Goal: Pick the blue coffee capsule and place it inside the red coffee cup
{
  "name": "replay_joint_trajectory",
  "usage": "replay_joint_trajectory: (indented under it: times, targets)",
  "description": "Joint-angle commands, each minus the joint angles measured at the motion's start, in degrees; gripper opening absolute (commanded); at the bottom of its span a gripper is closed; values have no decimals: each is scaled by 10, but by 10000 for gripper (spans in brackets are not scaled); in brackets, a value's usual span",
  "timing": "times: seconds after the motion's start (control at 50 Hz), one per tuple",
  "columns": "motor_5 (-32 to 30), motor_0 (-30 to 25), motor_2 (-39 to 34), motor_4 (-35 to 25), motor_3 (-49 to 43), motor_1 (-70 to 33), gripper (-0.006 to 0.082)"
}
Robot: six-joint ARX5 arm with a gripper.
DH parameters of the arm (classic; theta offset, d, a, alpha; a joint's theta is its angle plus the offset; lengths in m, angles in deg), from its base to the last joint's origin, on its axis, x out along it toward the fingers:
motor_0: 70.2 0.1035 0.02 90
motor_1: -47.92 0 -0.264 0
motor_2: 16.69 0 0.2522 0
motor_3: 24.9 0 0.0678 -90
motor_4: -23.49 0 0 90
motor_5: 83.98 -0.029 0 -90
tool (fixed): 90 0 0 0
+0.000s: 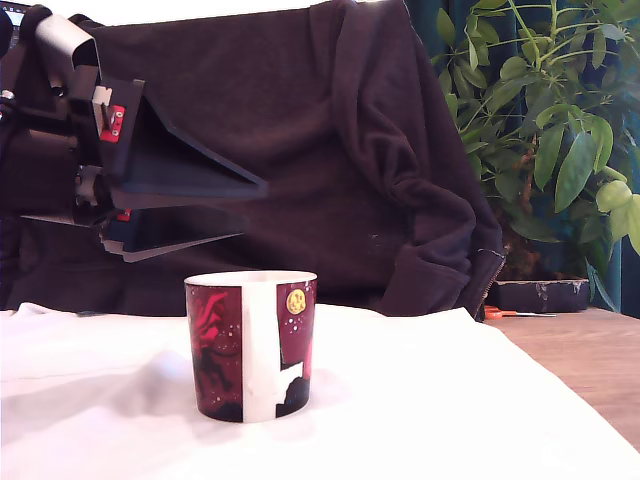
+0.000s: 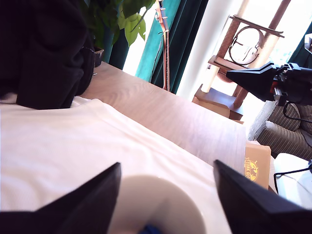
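Note:
The red coffee cup [image 1: 250, 345] stands upright on the white cloth, its white band and yellow disc facing the exterior camera. My gripper [image 1: 252, 210] hovers above and toward the exterior view's left of the cup, its black fingers spread open with nothing between them. In the wrist view the gripper [image 2: 166, 165] frames the cup's white rim and inside [image 2: 161, 200] just below it. A small sliver of the blue coffee capsule [image 2: 151, 229] shows inside the cup at the frame's edge. The cup's wall hides the capsule in the exterior view.
A white cloth [image 1: 450, 400] covers most of the wooden table [image 1: 590, 360]. A dark garment [image 1: 330, 150] hangs behind the cup, with a leafy plant [image 1: 550, 130] at the exterior view's right. Orange scissors [image 1: 500, 313] lie near the garment's hem. A small cardboard box [image 2: 257, 163] sits off the table's far edge.

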Motion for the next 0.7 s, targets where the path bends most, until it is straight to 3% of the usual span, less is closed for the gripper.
replay_joint_trajectory:
  times: [0.0, 0.1, 0.16, 0.2, 0.32, 0.36, 0.5, 0.68]
  targets:
    - [-4, -2, 3, -1, 6, 4, 641]
    - [-4, -1, 11, 0, 3, 14, 595]
    - [-4, 2, 18, 0, -1, 26, 502]
    - [-4, 5, 23, 3, -1, 36, 399]
    - [-6, 22, 28, 24, -3, 78, -41]
    - [-5, 30, 28, 34, -3, 92, -6]
    - [-5, 66, 28, 87, -32, 159, -21]
    - [-18, 124, 28, 165, -148, 258, -21]
